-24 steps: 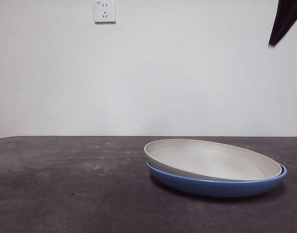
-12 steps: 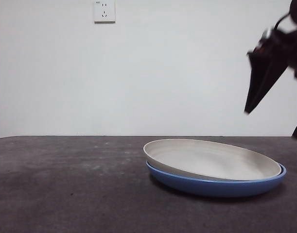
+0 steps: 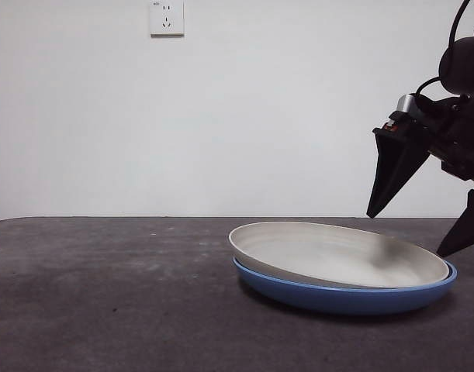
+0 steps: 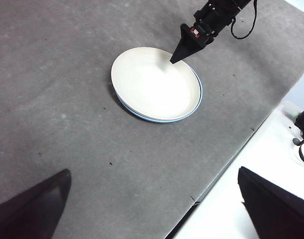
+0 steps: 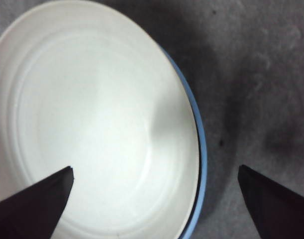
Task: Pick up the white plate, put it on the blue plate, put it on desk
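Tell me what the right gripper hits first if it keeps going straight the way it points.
Likely the white plate: the open right gripper straddles its rim, one jaw over the bowl, the other outside the blue plate, which it may touch too.

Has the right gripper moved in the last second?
Yes. The right gripper has come down from the front view's top corner toward the white plate, jaws open astride its rim.

You see a white wall socket (image 3: 167, 18) high on the pale wall (image 3: 244, 116). Beyond the table edge lies a white surface (image 4: 261, 164), perhaps flooring.
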